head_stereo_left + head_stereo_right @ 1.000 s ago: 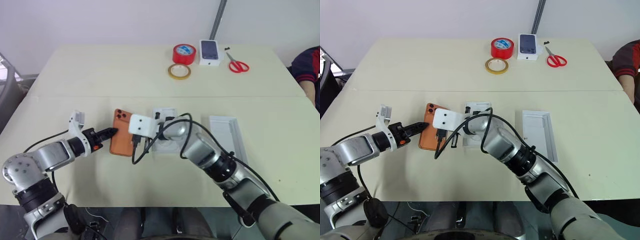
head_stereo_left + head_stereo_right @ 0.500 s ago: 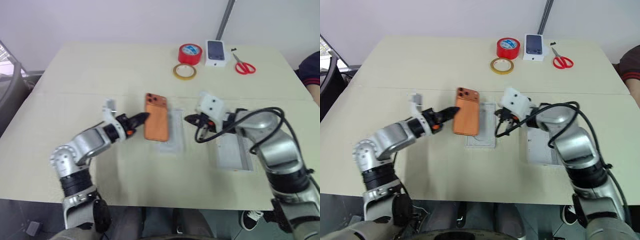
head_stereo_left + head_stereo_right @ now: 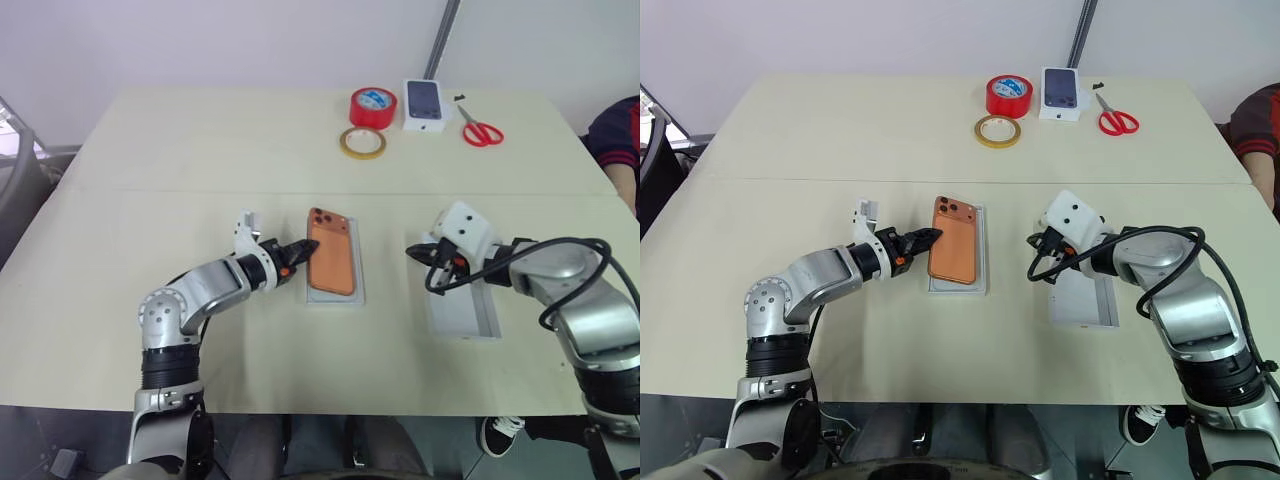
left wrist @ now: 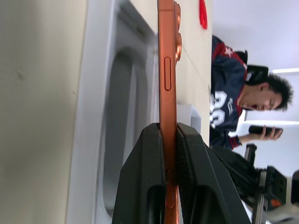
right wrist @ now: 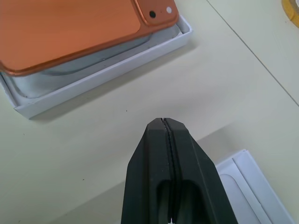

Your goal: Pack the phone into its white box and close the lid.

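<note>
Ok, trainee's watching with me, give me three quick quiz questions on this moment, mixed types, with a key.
1. True or false: the left gripper is shut on the phone.
2. The phone is: A) flat on the table, B) held over the white box, C) under the lid.
3. Fill in: the right gripper is ____ and holds nothing.

Key: 1 true; 2 B; 3 shut.
</note>
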`<state>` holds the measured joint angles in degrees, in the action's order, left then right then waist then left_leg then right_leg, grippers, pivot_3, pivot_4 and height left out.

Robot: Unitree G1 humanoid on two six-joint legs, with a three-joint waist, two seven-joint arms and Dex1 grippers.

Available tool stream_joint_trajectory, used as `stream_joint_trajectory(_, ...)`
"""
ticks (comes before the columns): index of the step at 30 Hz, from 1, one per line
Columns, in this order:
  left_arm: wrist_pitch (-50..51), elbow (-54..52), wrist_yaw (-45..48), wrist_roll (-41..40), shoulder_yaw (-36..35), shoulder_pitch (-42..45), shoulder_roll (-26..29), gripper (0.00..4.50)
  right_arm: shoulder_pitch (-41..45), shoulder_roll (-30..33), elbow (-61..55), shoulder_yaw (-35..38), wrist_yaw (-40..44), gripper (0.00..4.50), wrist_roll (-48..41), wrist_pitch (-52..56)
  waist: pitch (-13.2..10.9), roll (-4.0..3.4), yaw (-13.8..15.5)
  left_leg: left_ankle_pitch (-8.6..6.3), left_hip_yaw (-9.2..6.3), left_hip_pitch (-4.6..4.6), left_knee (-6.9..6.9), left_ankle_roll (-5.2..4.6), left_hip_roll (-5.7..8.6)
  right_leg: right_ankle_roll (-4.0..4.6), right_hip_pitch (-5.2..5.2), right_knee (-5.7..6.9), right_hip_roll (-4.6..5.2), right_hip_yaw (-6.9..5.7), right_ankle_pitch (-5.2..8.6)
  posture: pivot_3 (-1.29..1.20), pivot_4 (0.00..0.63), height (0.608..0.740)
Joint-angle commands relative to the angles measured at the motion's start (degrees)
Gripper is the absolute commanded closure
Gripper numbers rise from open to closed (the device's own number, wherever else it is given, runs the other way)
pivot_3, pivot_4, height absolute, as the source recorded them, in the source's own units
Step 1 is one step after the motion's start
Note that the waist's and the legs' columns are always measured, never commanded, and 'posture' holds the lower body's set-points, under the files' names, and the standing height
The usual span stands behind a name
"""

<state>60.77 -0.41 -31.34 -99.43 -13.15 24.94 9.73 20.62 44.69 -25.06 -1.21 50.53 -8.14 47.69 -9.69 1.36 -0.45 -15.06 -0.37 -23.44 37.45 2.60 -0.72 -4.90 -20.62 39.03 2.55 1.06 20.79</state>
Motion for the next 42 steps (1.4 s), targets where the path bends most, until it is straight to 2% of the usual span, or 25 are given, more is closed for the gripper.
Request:
stream_joint_trajectory(1,-1.2,-1.4,2.0,-1.5,0.9,0.5,0.5,4.49,0.5,1.0,-1.5,0.8,-0.9,4.5,-0.7,-1.5,0.0,0.0,0.0,0.0,-0.01,0.0,0.0,0.0,0.0,0.0,0.0,0.0,0.0,-0.01,0.0,0.0,0.15,0.74)
stream_joint_trajectory(4,-0.7,-0.9,2.7,-1.0,2.2,0.6,1.5,4.49,1.0,1.0,-1.6,0.4,-1.3,4.5,-1.0,-1.8,0.0,0.0,0.0,0.01,0.0,0.0,0.0,0.01,0.0,0.0,0.0,0.0,0.0,-0.01,0.0,0.0,0.15,0.74)
stream_joint_trajectory(7,0.1,-0.6,4.0,-1.5,3.5,0.9,2.5,3.22,1.6,0.8,-1.6,-0.1,-1.6,4.5,-1.3,-1.8,0.0,0.0,0.0,0.01,0.0,0.0,0.0,0.02,0.0,0.0,0.0,0.0,0.0,-0.01,0.0,0.0,0.15,0.74)
stream_joint_trajectory(11,2.2,-1.5,6.5,-0.4,4.1,1.0,7.3,1.15,2.9,0.5,-1.8,-1.4,-2.3,4.5,-1.7,-1.1,0.0,0.0,-0.1,0.01,-0.01,0.01,-0.01,0.02,0.0,0.0,0.0,0.0,-0.01,-0.01,0.0,0.0,0.15,0.74)
stream_joint_trajectory(16,6.2,-6.6,13.8,4.8,5.0,1.4,17.9,1.15,4.2,-0.5,-1.8,-4.3,-3.5,4.5,-1.9,0.9,0.0,-0.03,-0.3,0.03,-0.02,0.05,-0.07,0.05,-0.02,0.01,-0.01,0.0,-0.04,0.0,0.01,0.0,0.15,0.74)
stream_joint_trajectory(21,3.1,-11.5,25.7,17.3,4.7,2.0,27.0,1.15,6.2,-2.3,2.4,-7.3,-6.5,4.5,-0.4,2.3,0.0,-0.06,-0.2,0.04,-0.01,0.04,-0.07,0.06,0.01,0.01,-0.02,0.0,-0.02,0.0,0.01,0.0,0.15,0.74)
stream_joint_trajectory(24,-1.1,-16.1,34.5,33.1,12.1,1.3,33.7,2.05,7.3,-3.2,4.3,-9.8,-7.7,4.5,0.9,1.6,0.0,-0.08,-0.1,0.04,-0.02,0.03,-0.1,0.06,0.03,0.02,-0.01,-0.04,-0.01,-0.01,0.01,0.0,0.15,0.74)
stream_joint_trajectory(26,-4.2,-18.2,40.0,42.5,19.2,1.2,36.4,3.01,8.6,-4.2,5.7,-12.5,-8.8,4.5,2.5,1.4,-0.1,-0.13,-0.2,0.03,0.01,0.04,-0.15,0.06,0.05,0.02,-0.02,-0.07,0.0,0.01,0.01,0.0,0.15,0.74)
stream_joint_trajectory(29,-7.2,-18.0,45.2,52.3,27.4,2.6,35.6,4.48,10.4,-5.2,7.4,-16.8,-10.2,4.5,5.7,0.8,-0.1,-0.14,-0.2,0.03,0.01,0.04,-0.19,0.05,0.05,0.02,-0.02,-0.08,0.0,0.02,0.01,0.0,0.15,0.74)
stream_joint_trajectory(31,-8.3,-16.1,47.8,58.2,32.5,4.7,33.6,4.48,11.9,-6.8,9.0,-18.4,-10.8,4.5,6.5,1.3,-0.1,-0.13,-0.2,0.03,0.01,0.01,-0.18,0.04,0.05,0.02,-0.05,-0.08,0.0,0.02,0.01,0.0,0.15,0.74)
stream_joint_trajectory(36,-11.4,-9.2,52.7,67.7,38.0,8.4,26.6,4.48,14.6,-9.9,12.8,-22.8,-11.1,4.5,9.1,0.2,-0.1,-0.13,-0.2,-0.01,0.01,-0.02,-0.15,-0.04,0.04,0.02,-0.07,-0.04,-0.01,0.01,0.01,0.0,0.15,0.74)
stream_joint_trajectory(42,-10.8,-6.6,61.0,71.6,40.6,11.3,19.9,4.48,14.7,-10.4,10.3,-23.9,-9.6,4.5,9.7,1.1,-0.1,-0.14,0.0,-0.07,-0.02,-0.03,-0.04,-0.17,0.05,0.02,-0.03,0.0,0.02,-0.03,0.01,0.0,0.15,0.74)
